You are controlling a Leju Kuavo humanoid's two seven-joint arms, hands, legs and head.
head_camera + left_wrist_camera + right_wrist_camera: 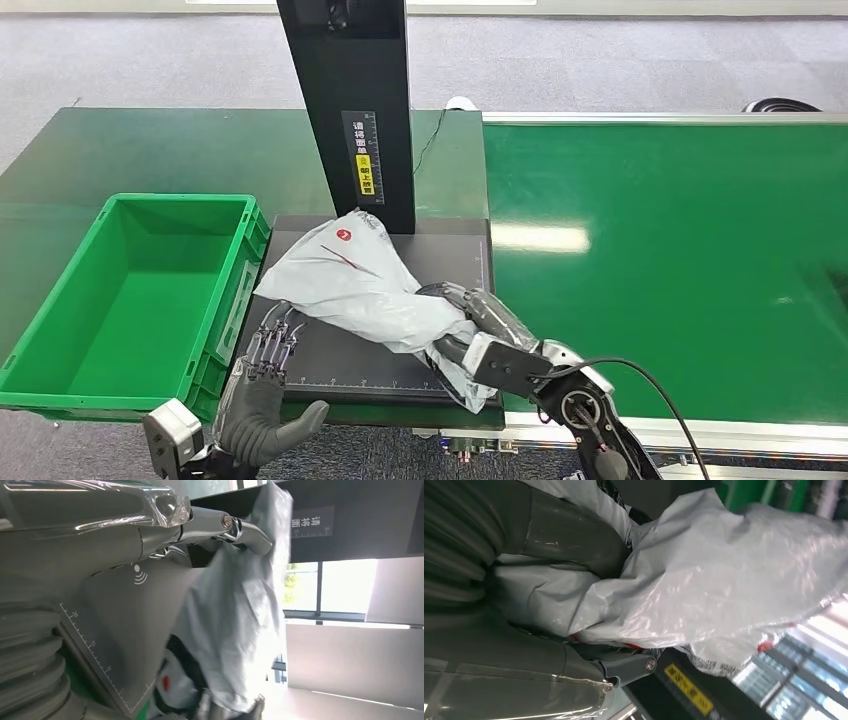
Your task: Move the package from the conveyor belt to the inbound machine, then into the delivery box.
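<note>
A grey plastic mailer package (355, 280) with a red logo is held above the dark scale plate of the inbound machine (450, 250), in front of its black post. My right hand (480, 325) grips the package's near right end; in the right wrist view its thumb (574, 535) and fingers (624, 667) close around the crumpled bag (704, 580). My left hand (265, 375) hovers at the plate's near left edge, fingers spread, just short of the package (240, 615). The green delivery box (70, 330) stands empty to the left.
The green conveyor belt (680, 260) stretches to the right of the machine. A green table surface (150, 150) lies behind the box. The machine's black post (350, 100) rises right behind the package. A black cable (640, 375) runs along my right wrist.
</note>
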